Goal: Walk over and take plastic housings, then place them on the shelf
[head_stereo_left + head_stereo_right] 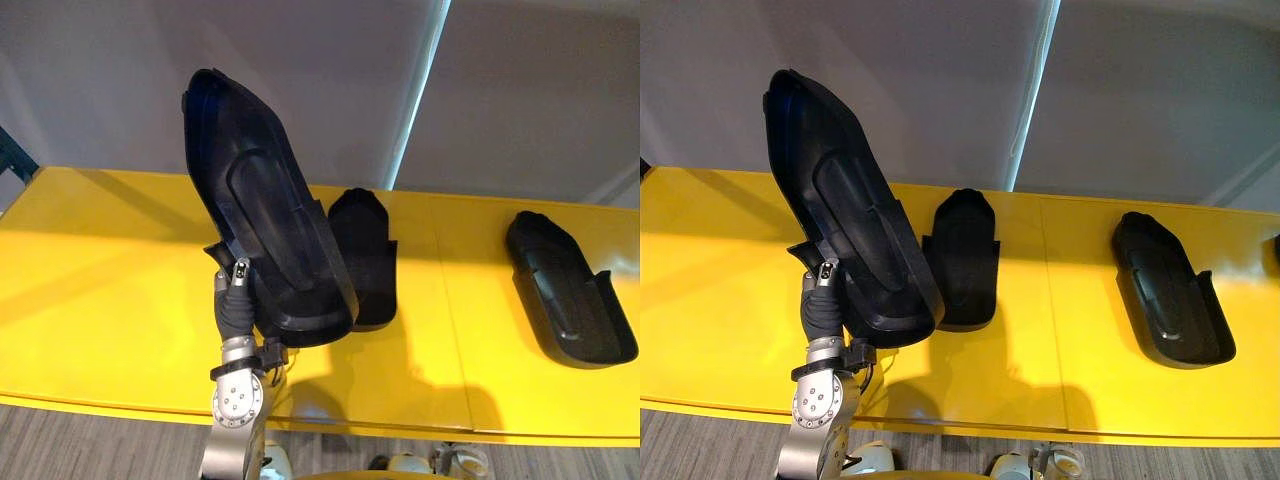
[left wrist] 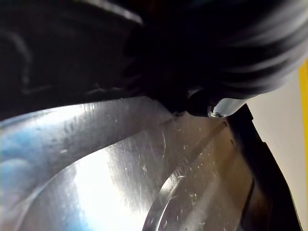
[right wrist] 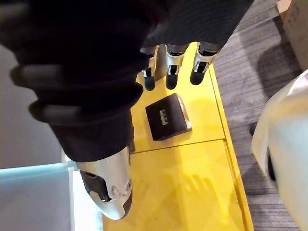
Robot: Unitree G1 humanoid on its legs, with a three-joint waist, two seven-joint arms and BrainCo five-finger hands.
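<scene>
My left hand point(image 1: 236, 300) comes up from below and is shut on the lower end of a large black plastic housing point(image 1: 270, 200), which stands tilted, its tip pointing up and back, above the yellow shelf surface point(image 1: 100, 270). The left wrist view has the housing's glossy inner face point(image 2: 120, 168) right against the hand's dark cover point(image 2: 216, 57). Two more black housings lie flat on the yellow surface: one point(image 1: 365, 250) just behind the held one, another point(image 1: 570, 295) at the right. My right hand point(image 3: 169, 67) hangs open above the yellow surface, over a small black box point(image 3: 166, 118).
A grey wall point(image 1: 500, 90) with a pale vertical strip point(image 1: 415, 100) rises directly behind the yellow surface. Grey floor point(image 1: 100, 440) runs along its front edge. Bare yellow room lies left of the held housing and between the two lying ones.
</scene>
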